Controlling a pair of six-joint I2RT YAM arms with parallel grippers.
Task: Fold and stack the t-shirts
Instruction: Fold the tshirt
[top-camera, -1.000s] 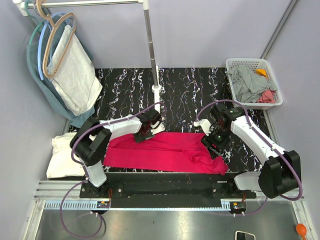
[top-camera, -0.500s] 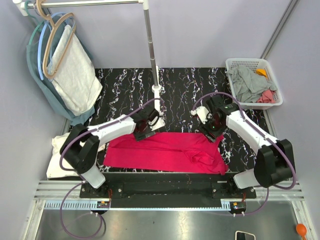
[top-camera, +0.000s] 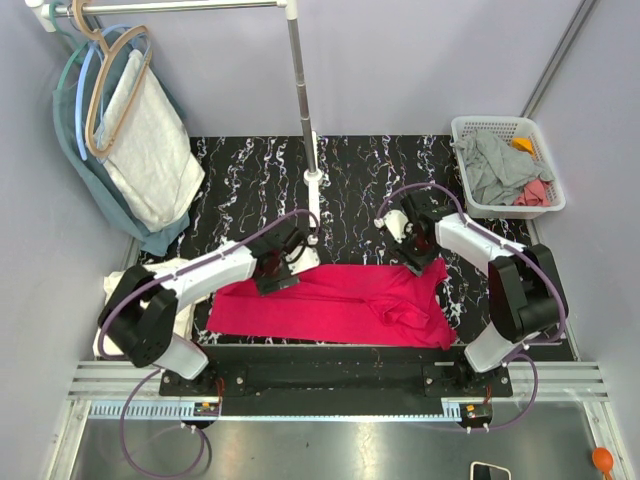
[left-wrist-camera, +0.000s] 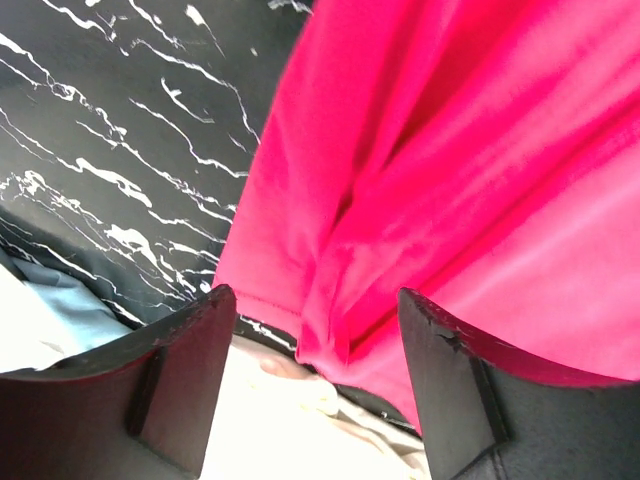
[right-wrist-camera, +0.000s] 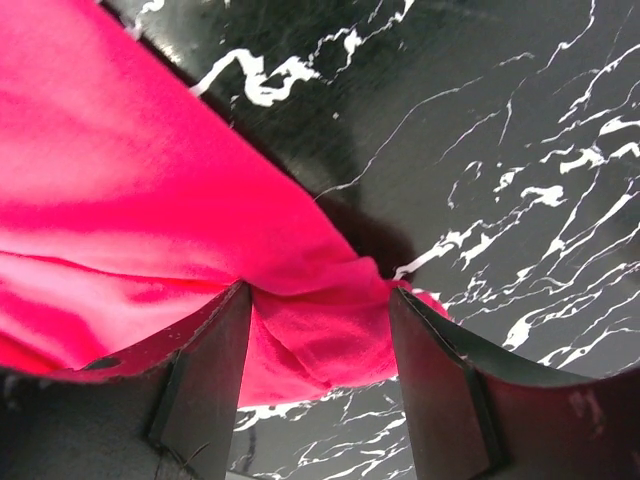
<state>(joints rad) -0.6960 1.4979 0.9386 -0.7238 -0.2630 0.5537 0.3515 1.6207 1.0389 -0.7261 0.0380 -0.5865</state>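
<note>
Pink t-shirt (top-camera: 300, 300) lies lengthwise left–right — left and right jaws are open at its far edge.

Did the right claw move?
Yes. The right claw slid farther from the table's near edge, toward the pole, pulling the pink shirt along.

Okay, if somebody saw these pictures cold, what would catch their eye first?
The bright pink t-shirt comes first, spread across the near part of the black marbled table and vivid against the dark surface. Next, the left claw and right claw each sit open at its far edge. A white basket of crumpled clothes sits at the far right corner.
</note>
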